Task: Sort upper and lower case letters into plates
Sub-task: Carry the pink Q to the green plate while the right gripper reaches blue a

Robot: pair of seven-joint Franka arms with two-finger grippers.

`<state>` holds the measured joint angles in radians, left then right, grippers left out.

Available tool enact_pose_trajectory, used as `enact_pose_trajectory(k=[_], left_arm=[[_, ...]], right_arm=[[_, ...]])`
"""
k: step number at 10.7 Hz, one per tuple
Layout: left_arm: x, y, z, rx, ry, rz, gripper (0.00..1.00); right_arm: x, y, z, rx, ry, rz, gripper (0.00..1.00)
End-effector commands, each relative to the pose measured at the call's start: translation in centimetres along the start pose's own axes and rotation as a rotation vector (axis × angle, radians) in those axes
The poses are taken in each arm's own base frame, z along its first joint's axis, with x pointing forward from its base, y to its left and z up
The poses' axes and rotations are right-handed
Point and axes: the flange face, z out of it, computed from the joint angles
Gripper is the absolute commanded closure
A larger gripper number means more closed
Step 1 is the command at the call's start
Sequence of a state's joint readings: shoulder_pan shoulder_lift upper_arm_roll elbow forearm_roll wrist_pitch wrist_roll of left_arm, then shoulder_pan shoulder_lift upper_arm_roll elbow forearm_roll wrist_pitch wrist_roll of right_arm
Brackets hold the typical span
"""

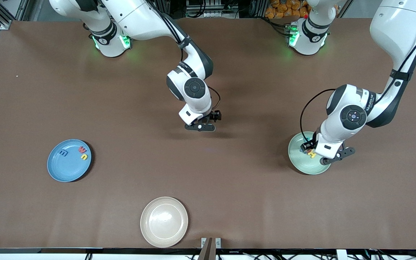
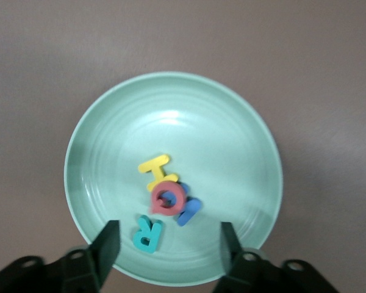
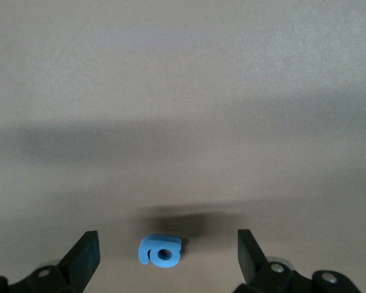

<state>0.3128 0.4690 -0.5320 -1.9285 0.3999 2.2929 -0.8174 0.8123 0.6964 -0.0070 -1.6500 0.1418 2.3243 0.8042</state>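
Mint green, the plate (image 1: 302,164) toward the left arm's end of the table (image 1: 229,187) is partly covered in the front view by the left gripper (image 1: 318,153), so only a yellow letter (image 1: 312,154) can be made out there. From the left wrist view, four letters are seen lying in it: a yellow one (image 2: 154,169), a red one (image 2: 168,198) overlapping a largely hidden blue one (image 2: 189,212), and a teal R (image 2: 147,234) just beside them. The left gripper's fingers (image 2: 107,245) are held apart over the plate, with nothing between them.

A small blue letter (image 3: 160,251) lies on bare table under the right gripper (image 1: 201,126), whose fingers (image 3: 85,256) are spread wide and empty; in the front view this letter is hidden.

Three letters (image 1: 74,152) rest in the light blue plate (image 1: 69,169), well apart from the mint plate. A cream plate (image 1: 164,221) sits nearer the front camera.
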Motion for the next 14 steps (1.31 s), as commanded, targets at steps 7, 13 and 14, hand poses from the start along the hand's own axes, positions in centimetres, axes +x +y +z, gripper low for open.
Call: enact_pose_trajectory(k=[7,13,14], left_arm=[[3.0,2.1,-18.8,-0.049,-0.018,0.118,0.00],[3.0,1.4,-25.1,-0.067,-0.004,0.126,0.00],[2.6,1.2,-26.5,-0.069,0.019,0.123,0.00]], right_arm=[[-3.5,-1.9,3.7,-0.024,0.037,0.089,0.00],[-3.5,-1.8,3.5,-0.038,0.048,0.071,0.00],[-3.5,-1.8,3.5,-0.038,0.048,0.071,0.00]])
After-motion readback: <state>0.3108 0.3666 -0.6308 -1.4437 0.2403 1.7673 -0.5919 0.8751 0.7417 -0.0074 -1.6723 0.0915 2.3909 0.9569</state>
